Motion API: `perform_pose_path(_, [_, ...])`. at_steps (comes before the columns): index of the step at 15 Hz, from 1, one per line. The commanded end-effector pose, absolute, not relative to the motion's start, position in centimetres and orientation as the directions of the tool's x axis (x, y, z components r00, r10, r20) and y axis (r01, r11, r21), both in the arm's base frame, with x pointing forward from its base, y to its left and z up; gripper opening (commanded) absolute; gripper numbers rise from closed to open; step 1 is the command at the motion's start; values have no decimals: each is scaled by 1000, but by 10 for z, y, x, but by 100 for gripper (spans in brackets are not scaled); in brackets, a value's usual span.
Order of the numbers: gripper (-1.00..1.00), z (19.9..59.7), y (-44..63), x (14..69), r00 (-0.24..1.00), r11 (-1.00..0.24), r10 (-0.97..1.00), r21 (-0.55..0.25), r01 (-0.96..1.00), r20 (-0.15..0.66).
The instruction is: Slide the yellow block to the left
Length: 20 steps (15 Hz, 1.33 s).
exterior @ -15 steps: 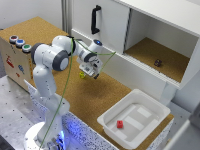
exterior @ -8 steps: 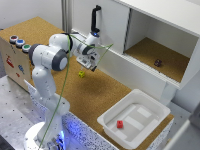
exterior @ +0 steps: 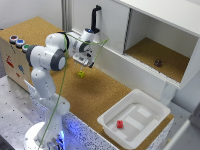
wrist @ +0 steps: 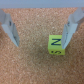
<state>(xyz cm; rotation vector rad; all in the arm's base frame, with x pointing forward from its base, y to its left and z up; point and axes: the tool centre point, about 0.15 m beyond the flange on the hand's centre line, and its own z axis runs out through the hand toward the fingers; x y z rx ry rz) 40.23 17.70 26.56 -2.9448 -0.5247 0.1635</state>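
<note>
The yellow block (exterior: pixel 81 74) is a tiny yellow-green cube lying on the cork tabletop (exterior: pixel 105 92), just below my gripper (exterior: pixel 86 63). In the wrist view the block (wrist: pixel 55 44) has a dark letter on its top face and lies between my fingers, close beside one fingertip (wrist: pixel 68 31). The other fingertip (wrist: pixel 11 33) stands well apart from it. My gripper (wrist: pixel 40 37) is open and holds nothing. Whether the near fingertip touches the block I cannot tell.
A white tray (exterior: pixel 150 107) with a small red block (exterior: pixel 120 124) stands at the exterior view's right front. A small dark object (exterior: pixel 158 63) sits in the open cabinet compartment. A black handle (exterior: pixel 95 15) is on the white cabinet behind my gripper. A box with coloured buttons (exterior: pixel 16 41) stands at the exterior view's left.
My gripper has moved toward the exterior view's left along the cabinet front and risen over the yellow block.
</note>
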Motion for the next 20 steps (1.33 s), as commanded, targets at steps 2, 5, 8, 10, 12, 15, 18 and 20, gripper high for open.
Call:
perform_pose_path(2, [100,220,165,393,940,-936,337,-89,341,56])
perform_pose_path(5, [100,215,164,409,945,-944,319,-60,324,76])
perform_pose_path(8, [100,212,172,425,960,-961,267,-45,271,88])
perform_pose_path(10, [-100,209,183,431,965,-967,247,-40,251,89])
perform_pose_path(12, [-100,201,191,435,966,-968,248,-19,250,68])
perform_pose_path(15, [-100,199,191,434,971,-972,236,-5,236,48])
perform_pose_path(18, [-100,201,187,426,978,-979,205,-7,205,28])
perform_pose_path(20, [-100,207,186,424,982,-982,186,-11,186,27])
